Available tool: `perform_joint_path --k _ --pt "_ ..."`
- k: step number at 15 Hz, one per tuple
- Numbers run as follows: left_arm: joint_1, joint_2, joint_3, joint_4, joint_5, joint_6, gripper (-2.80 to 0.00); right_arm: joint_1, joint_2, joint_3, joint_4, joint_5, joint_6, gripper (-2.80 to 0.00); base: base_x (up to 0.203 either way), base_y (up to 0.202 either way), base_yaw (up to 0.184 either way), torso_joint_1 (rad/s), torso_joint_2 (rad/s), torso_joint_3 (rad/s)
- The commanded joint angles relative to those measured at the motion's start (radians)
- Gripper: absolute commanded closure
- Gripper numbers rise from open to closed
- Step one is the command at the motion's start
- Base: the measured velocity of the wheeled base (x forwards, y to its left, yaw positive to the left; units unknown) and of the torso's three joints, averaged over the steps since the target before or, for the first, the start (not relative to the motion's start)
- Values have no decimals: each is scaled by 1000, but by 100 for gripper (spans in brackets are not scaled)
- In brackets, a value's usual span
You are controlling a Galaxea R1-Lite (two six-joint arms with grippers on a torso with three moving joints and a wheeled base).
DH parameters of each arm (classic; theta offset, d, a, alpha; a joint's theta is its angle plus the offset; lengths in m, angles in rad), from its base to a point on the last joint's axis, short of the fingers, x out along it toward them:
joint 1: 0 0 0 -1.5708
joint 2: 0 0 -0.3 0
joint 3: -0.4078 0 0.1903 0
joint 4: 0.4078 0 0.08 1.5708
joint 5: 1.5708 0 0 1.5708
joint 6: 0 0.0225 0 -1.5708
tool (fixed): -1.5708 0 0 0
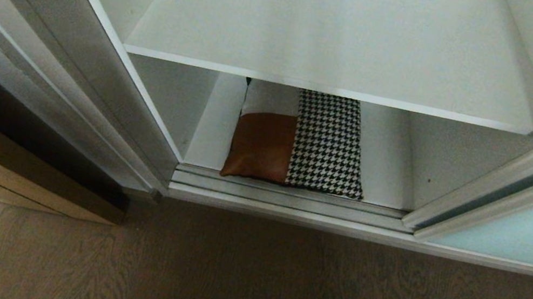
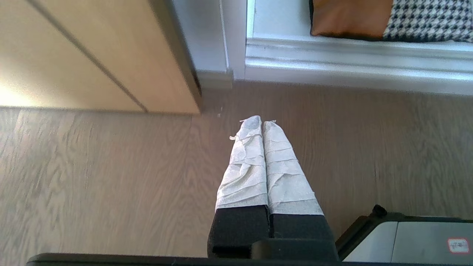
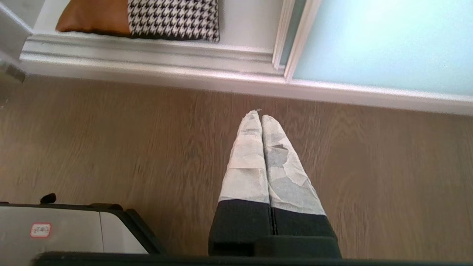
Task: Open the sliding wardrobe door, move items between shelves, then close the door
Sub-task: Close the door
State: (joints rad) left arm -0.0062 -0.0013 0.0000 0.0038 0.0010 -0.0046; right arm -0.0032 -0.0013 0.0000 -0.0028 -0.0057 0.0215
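Both end effectors hung over the wooden floor (image 1: 242,288), fingers pressed together, gripping nothing: the left end effector (image 2: 261,123) and the right end effector (image 3: 259,117). The items (image 1: 298,139), a patchwork bundle, lay ahead at frame centre on the bottom shelf (image 1: 386,154), long axis running inward, about equally near each arm. The sliding wardrobe door (image 1: 532,229) stood open at right.

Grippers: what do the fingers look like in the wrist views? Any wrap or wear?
Both match. The left gripper has two long tapered fingers wrapped in wrinkled off-white tape over black bases. The right gripper is the same, but its tape is patchier, with torn, peeling pieces on one finger. No cables show.
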Motion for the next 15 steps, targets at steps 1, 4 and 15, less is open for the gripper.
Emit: perform_joint_path --k 1,4,15 --pt "0 0 2 1 2 0 0 0 1 0 0 0 0 0 -150 0 0 -5 -5 2" --pt "0 0 2 -1 1 0 0 -1 1 0 0 0 0 0 0 0 0 0 0 0" --pt "0 0 2 0 1 0 0 0 1 0 0 0 0 0 0 0 0 0 0 0"
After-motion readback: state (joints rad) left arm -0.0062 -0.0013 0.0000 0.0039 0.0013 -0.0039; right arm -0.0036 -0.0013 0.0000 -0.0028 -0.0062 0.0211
